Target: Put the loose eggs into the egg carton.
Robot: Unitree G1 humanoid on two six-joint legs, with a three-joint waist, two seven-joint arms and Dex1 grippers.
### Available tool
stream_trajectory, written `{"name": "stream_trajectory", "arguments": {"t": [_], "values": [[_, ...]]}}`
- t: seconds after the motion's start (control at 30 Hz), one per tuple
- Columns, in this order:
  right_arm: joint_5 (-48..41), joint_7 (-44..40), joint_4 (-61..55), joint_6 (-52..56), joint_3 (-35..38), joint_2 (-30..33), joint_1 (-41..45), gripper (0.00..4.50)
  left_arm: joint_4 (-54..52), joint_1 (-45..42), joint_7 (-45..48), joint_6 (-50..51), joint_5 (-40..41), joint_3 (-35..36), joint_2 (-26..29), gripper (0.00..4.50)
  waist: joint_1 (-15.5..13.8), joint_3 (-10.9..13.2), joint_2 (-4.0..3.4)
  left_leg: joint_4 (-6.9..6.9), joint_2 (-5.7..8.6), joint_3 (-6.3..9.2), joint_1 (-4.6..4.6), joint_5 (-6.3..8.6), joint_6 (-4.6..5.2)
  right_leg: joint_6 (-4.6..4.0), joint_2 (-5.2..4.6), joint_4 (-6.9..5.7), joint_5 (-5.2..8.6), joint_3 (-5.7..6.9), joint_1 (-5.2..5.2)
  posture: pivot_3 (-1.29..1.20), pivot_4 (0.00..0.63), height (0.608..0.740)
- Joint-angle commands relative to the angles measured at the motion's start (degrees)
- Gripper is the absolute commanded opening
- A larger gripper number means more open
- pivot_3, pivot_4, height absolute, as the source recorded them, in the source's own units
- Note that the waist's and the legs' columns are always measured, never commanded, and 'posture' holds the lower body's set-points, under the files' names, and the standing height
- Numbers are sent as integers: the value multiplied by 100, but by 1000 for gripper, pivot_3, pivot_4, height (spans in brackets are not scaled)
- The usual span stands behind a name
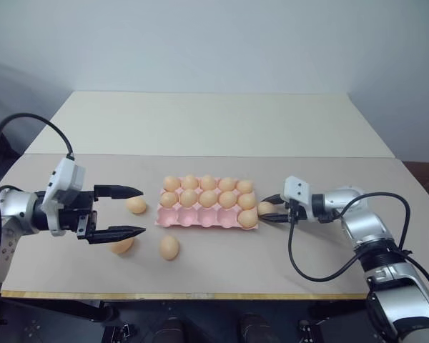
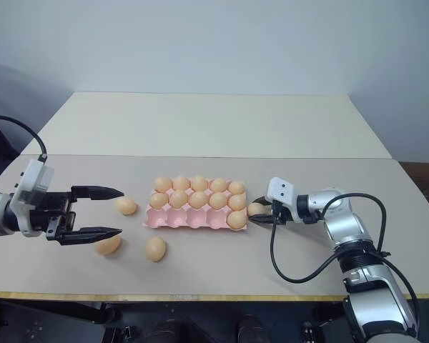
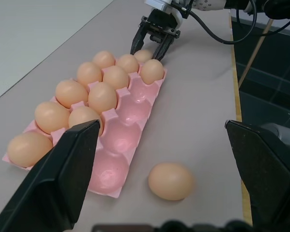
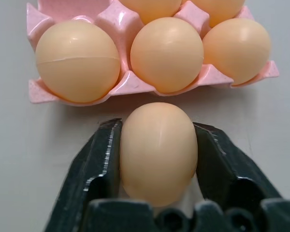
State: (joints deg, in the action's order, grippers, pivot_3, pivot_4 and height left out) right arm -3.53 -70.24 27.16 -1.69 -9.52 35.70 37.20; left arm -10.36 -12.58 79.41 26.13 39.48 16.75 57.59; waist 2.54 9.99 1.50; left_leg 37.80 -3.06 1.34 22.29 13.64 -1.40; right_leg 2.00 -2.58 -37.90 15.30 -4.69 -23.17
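My right gripper [image 4: 157, 159] is pinching an egg [image 4: 158, 150] beside the egg carton [image 4: 116, 24], left gripper [image 1: 118, 212] spread wide; squeeze harder and it'll crack or squirt out.

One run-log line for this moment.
right claw: shut on egg beside carton | left claw: open, empty | near row: four cups free

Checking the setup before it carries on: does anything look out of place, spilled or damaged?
Nothing looks damaged. Three loose eggs lie on the table to the left and in front of the egg carton, whose near row has four empty cups. The right gripper is shut on a fourth egg.
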Motion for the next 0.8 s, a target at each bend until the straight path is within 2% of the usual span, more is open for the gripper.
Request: {"name": "stream_trajectory", "arguments": {"t": [0.03,0.23,0.4,0.57,0.8], "values": [[-84,54,-274,0,183,165,-39,2156,-46,-28,-16,-133,-18,133,25,4500,4,0,0,0,0,0,0,0,0,0,0,0,0,0,0,0,150,740],[-359,98,-882,202,578,567,-168,2156,114,-258,-77,-138,16,131,-64,4500,0,1,-1,0,0,0,2,0,0,0,-1,1,0,0,-1,0,150,740],[-910,272,-2173,937,835,528,-230,2156,351,-526,1,-3,265,228,-104,4500,29,1,-1,0,0,1,0,0,0,0,1,-3,0,0,0,0,150,740],[-733,702,-2762,1326,260,-78,-138,2156,561,-760,279,-185,89,-47,-101,4500,62,0,-1,0,0,2,-1,0,0,0,2,-3,0,0,-1,0,150,740],[-107,1186,-2635,1323,-535,-723,-63,2156,587,-804,345,-209,73,-147,-110,4500,6,1,-1,0,0,2,11,0,0,1,1,0,0,1,-10,0,150,740]]}}
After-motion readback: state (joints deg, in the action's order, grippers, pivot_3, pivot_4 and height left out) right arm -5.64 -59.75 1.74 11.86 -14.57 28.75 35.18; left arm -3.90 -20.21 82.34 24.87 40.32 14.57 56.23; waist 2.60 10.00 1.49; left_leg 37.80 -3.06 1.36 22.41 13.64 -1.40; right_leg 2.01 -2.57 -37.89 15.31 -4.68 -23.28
